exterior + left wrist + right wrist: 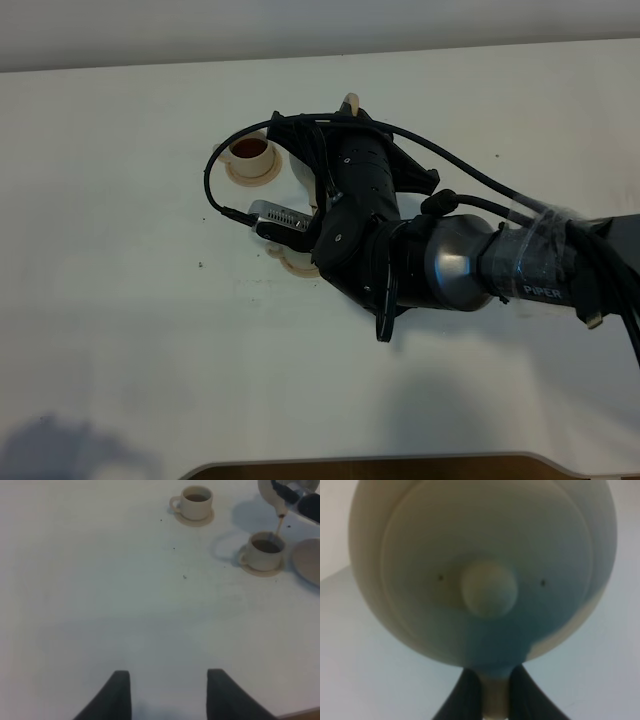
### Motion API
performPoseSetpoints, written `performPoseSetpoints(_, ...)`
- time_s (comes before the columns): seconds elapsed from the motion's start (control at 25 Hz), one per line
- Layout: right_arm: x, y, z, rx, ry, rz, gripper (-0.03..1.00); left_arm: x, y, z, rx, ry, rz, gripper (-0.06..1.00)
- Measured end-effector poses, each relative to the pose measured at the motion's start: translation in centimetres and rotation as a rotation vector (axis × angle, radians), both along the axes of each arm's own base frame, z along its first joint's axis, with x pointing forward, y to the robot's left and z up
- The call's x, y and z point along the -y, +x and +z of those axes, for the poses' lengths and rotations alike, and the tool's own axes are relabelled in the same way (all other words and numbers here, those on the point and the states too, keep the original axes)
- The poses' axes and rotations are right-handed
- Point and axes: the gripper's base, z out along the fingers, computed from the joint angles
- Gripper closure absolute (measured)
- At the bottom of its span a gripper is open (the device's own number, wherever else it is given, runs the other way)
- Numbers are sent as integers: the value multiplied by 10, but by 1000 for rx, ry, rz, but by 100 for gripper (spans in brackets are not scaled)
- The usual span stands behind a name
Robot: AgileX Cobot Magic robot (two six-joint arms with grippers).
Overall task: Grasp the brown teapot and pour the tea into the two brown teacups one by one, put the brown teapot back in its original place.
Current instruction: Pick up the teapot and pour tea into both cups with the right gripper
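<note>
Squat beige-tan ceramic teapot (485, 575), clamped by its handle in the right gripper (495, 690), is tipped so tea is streamed into the small beige cup (264, 551) at four o'clock of the filled cup (196, 502); the left gripper (167, 692) is held open, empty.

Even, fairly bright overhead light leaves soft shadows on the white table (120, 300), while the right wrist view of the teapot (485, 575) is close, blurred and blue-tinted.

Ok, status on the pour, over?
Right gripper shut on teapot handle, tilted, tea streaming into near teacup. Far teacup already filled. Left gripper open, idle. Nothing in the way.
</note>
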Motion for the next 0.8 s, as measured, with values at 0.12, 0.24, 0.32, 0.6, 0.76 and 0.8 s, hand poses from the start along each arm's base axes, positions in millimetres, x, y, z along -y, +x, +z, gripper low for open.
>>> performPoseSetpoints(0.12,0,0,0,-4,44,-16,84,0,0,0,0,0,0,59)
performPoseSetpoints(0.24,0,0,0,-11,87,-29,84,0,0,0,0,0,0,59)
performPoseSetpoints(0.32,0,0,-1,-22,103,-43,84,0,0,0,0,0,0,59)
performPoseSetpoints(0.6,5,-3,-7,-88,168,-127,84,0,0,0,0,0,0,59)
performPoseSetpoints(0.76,8,-4,-10,-131,219,-189,84,0,0,0,0,0,0,59)
performPoseSetpoints(0.8,8,-5,-11,-140,239,-207,84,0,0,0,0,0,0,59)
